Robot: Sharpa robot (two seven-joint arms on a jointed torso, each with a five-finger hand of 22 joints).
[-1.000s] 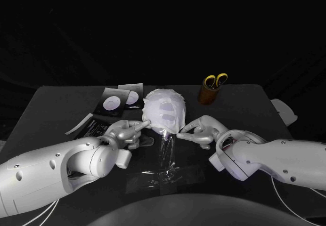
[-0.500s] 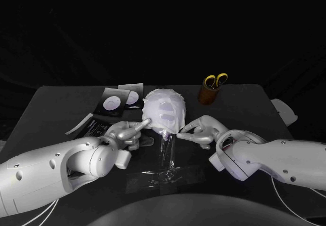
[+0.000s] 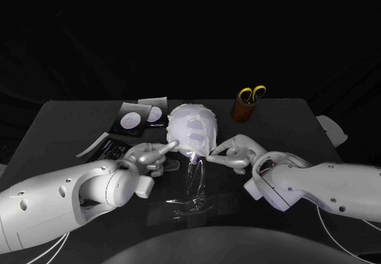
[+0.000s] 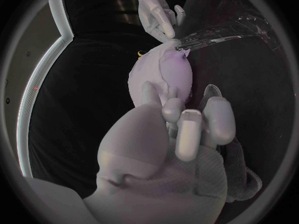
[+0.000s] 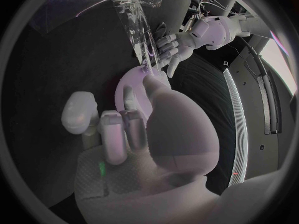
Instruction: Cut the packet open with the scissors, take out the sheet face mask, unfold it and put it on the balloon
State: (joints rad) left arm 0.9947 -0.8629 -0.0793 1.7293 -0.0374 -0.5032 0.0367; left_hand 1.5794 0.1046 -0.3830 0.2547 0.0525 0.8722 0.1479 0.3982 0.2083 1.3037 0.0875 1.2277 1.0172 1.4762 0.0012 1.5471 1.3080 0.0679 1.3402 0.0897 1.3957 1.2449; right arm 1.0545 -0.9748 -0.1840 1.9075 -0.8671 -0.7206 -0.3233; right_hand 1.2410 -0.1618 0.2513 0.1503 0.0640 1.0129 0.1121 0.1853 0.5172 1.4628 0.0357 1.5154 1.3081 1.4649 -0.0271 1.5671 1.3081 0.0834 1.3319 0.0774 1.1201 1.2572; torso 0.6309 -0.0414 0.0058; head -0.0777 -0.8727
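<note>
Two hands, the left hand (image 3: 151, 155) and right hand (image 3: 234, 152), are pressed against the near end of the balloon (image 3: 196, 145), which is draped in the sheet face mask (image 3: 191, 124) at mid-table (image 3: 71, 121). Whether anything is gripped cannot be told. A clear film (image 3: 193, 177) is seen trailing from there.

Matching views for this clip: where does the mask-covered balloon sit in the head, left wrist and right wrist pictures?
Head view: white mask-covered balloon mid-table, between the left hand and right hand.
Left wrist view: balloon just beyond the left hand's fingers.
Right wrist view: balloon just beyond the right hand's fingers, partly hidden.
Shared landmark: clear plastic film trailing from the balloon.
</note>
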